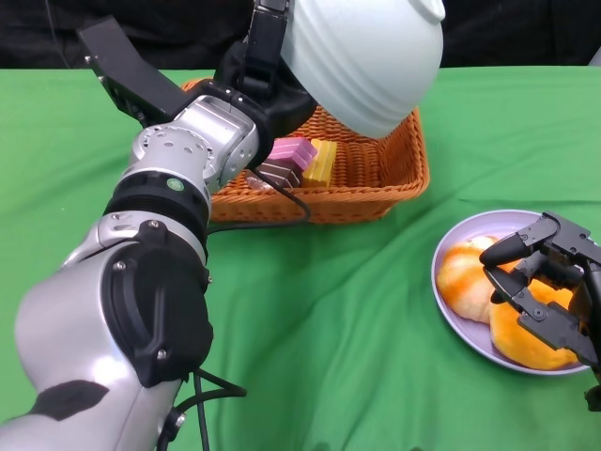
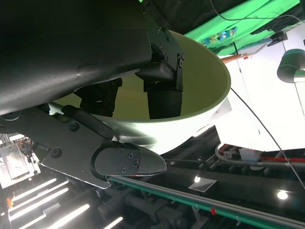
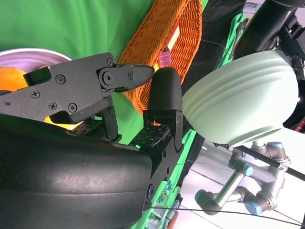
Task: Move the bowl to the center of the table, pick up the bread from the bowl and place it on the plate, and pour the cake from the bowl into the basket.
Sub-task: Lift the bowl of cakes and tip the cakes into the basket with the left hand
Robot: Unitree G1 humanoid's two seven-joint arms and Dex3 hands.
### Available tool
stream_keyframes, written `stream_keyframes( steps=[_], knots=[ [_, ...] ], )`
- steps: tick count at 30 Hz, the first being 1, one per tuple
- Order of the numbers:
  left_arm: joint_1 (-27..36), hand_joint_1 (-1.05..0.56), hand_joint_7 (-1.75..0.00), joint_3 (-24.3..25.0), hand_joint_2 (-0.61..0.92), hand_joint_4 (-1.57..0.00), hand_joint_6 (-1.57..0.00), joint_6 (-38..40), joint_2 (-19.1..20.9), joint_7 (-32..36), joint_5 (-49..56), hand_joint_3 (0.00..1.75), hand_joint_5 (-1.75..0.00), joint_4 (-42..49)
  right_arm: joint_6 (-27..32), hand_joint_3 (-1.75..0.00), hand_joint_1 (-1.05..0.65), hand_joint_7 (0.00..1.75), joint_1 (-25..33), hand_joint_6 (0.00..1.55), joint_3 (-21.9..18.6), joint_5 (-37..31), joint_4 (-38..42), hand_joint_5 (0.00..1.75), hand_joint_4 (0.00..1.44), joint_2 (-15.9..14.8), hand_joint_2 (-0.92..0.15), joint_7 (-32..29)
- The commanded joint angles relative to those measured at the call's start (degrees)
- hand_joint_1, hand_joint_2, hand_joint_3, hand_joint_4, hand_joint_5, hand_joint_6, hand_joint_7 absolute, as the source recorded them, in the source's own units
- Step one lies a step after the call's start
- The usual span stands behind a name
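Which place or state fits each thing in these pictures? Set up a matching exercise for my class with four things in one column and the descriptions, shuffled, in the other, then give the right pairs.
Things
1. bowl
2. bread
3. cake
4. right hand

Descriptions
A. lying inside the wicker basket
B. tipped over, held up above the basket by the left hand
C. resting on the purple plate
D. empty, fingers nearly closed, over the plate

Pairs: 1-B, 2-C, 3-A, 4-D

Pale-green ribbed bowl [image 1: 371, 58], orange wicker basket [image 1: 376, 178], lilac plate [image 1: 449, 282], green tablecloth [image 1: 357, 338].
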Motion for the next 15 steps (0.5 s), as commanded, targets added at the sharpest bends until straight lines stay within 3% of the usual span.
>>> stream_keyframes(
  steps=[1,7,9,10,11,15],
  knots=[
    [-1.57,-0.43,-1.74,-0.35,0.92,-0.81,-0.55,-0.05,0.41,-0.96,-0.24,0.37,-1.75,-0.98,-0.69,-0.28,-0.15,1.28,0.19,0.64,-0.27,0.41,0.12,1.54,0.7,-0.85,-0.89,0.1],
    [-1.83,-0.38,-1.75,-6.11,0.92,-0.77,-0.51,-2.41,0.97,-5.35,4.48,0.41,-1.75,-2.44,-0.51,-0.28,-0.15,1.28,0.12,0.64,-0.24,0.37,0.21,1.54,0.7,-0.66,-0.89,-0.07],
    [-1.63,-0.3,-1.72,-9.38,0.92,-0.77,-0.59,-4.29,1.53,-9.23,7.45,0.43,-1.75,-3.26,-0.51,-0.27,-0.16,1.27,0.07,0.65,-0.21,0.13,0.19,1.53,0.7,-0.6,-0.88,-0.27],
    [-1.6,-0.25,-1.63,-10.98,0.87,-0.79,-0.66,-5.27,1.97,-11.03,8.98,0.54,-1.75,-3.66,-0.69,-0.27,-0.16,1.27,-0.02,0.65,-0.23,0.26,0.33,1.53,0.7,-0.61,-0.88,-0.17],
    [-1.55,-0.22,-1.56,-12.57,0.76,-0.8,-0.72,-6.28,2.59,-12.9,10.51,0.76,-1.75,-4.08,-0.89,-0.27,-0.16,1.28,-0.15,0.65,-0.24,0.51,0.55,1.53,0.7,-0.63,-0.88,0.02],
    [-1.18,-0.19,-1.58,-17.81,0.65,-0.78,-0.72,-9.78,5.84,-20.24,15.46,0.97,-1.75,-5.39,-0.99,-0.28,-0.15,1.27,-0.56,0.65,-0.35,0.62,1.17,1.53,0.71,-0.82,-0.89,0.14]
  ],
)
